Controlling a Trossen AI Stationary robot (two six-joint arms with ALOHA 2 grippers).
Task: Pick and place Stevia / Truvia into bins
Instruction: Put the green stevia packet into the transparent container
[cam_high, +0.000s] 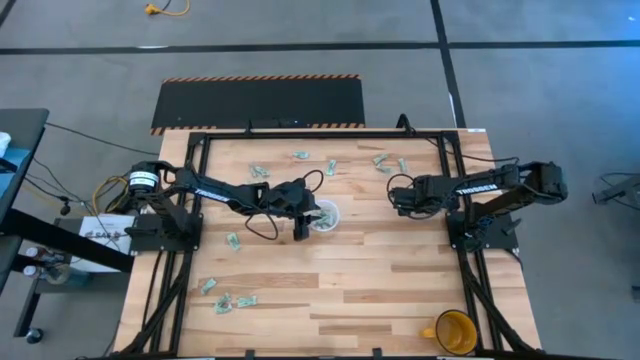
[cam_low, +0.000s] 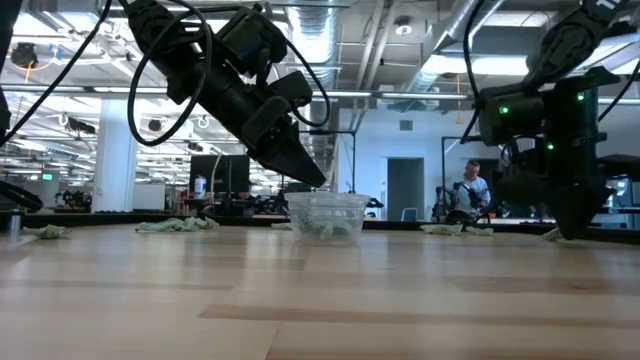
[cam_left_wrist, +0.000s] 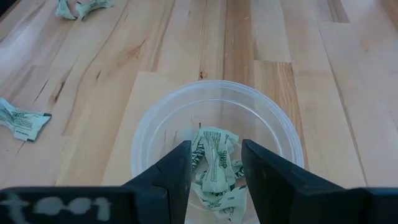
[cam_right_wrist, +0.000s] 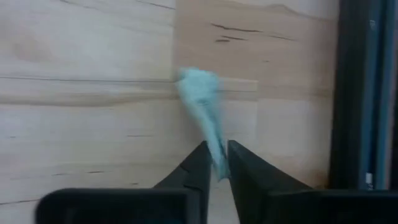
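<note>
Right fingers (cam_right_wrist: 216, 163) are seen pinched on one pale green sachet (cam_right_wrist: 200, 99), its crumpled end sticking out beyond the tips above the desk (cam_right_wrist: 87, 124); in the overhead view the right gripper (cam_high: 396, 196) is placed near the right rear of the desk, well apart from the cup. Left fingers (cam_left_wrist: 214, 168) are held apart with nothing between them, poised just over the rim of the clear cup (cam_left_wrist: 149, 124), in which several crumpled sachets (cam_left_wrist: 214, 163) are already lying. From above, the left gripper (cam_high: 303, 228) is found beside the cup (cam_high: 325, 216) near the desk's middle. Loose sachets (cam_high: 233, 301) are scattered along the rear edge and at the front left; a yellow mug (cam_high: 456, 331) is set at the front right corner, unused. Step judged in hand: a pick by the right arm, grip just taken. Next is called for a clean lift, a carry across to the cup, and a release over it, with the left arm cleared from the rim first to avoid contact.
</note>
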